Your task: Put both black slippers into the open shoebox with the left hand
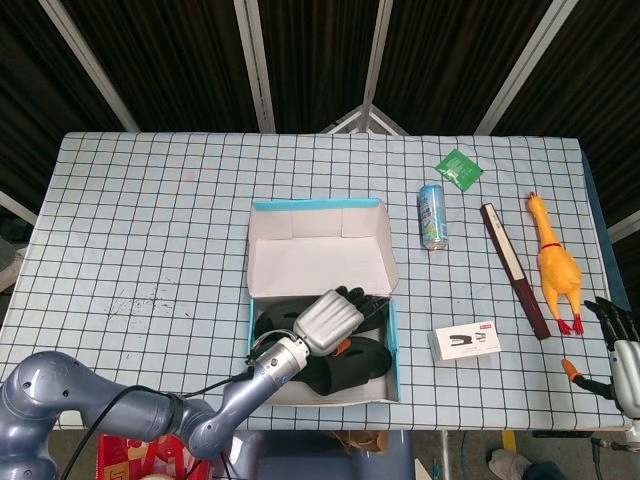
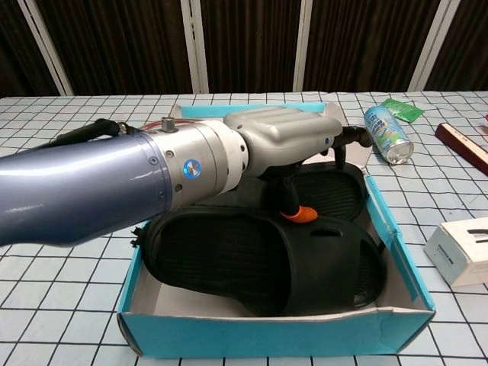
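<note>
Both black slippers lie inside the open blue shoebox [image 1: 391,340] [image 2: 267,337]. The front slipper [image 2: 259,259] [image 1: 355,367] overlaps the rear slipper [image 2: 333,187]. My left hand [image 1: 330,315] [image 2: 286,145] hovers low over them, palm down, fingers stretched forward and holding nothing. Its orange thumb tip [image 2: 306,214] sits at the front slipper's strap; contact is unclear. My right hand [image 1: 621,348] stays at the table's near right corner, fingers apart and empty. The left forearm hides the box's left part in the chest view.
The box lid [image 1: 320,240] lies open behind the box. To the right are a blue can [image 1: 432,216] [image 2: 387,133], a green packet [image 1: 459,168], a dark brown bar [image 1: 514,268], a yellow rubber chicken [image 1: 555,262] and a white stapler box [image 1: 467,341] [image 2: 463,250].
</note>
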`<state>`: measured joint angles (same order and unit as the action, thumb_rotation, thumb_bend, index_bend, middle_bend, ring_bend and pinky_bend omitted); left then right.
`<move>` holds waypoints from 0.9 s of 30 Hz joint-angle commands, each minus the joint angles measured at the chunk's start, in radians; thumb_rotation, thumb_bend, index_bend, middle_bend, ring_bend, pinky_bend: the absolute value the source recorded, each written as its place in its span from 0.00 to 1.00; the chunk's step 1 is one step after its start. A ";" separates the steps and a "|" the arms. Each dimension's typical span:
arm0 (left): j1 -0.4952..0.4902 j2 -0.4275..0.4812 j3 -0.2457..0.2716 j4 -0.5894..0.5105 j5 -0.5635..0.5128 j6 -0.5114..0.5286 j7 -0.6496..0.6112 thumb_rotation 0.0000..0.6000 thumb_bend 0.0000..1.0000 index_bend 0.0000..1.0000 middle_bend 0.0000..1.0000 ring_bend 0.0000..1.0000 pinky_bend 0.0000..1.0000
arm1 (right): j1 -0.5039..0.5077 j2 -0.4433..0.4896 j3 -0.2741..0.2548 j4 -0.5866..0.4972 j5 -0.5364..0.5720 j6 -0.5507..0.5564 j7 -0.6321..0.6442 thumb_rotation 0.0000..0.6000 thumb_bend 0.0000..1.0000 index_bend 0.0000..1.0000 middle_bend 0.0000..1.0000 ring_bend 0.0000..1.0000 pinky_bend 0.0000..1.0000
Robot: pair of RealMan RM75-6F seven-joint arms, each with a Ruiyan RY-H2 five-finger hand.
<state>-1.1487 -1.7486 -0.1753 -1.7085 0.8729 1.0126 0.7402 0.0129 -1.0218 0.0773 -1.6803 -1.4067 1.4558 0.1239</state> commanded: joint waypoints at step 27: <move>-0.014 0.011 0.030 -0.021 -0.013 0.043 0.123 1.00 0.22 0.09 0.23 0.19 0.29 | -0.003 0.001 -0.001 -0.002 -0.007 0.006 -0.002 1.00 0.26 0.15 0.11 0.12 0.09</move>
<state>-1.1642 -1.7434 -0.1419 -1.7226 0.8508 1.0492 0.8662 0.0101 -1.0213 0.0764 -1.6825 -1.4134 1.4615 0.1220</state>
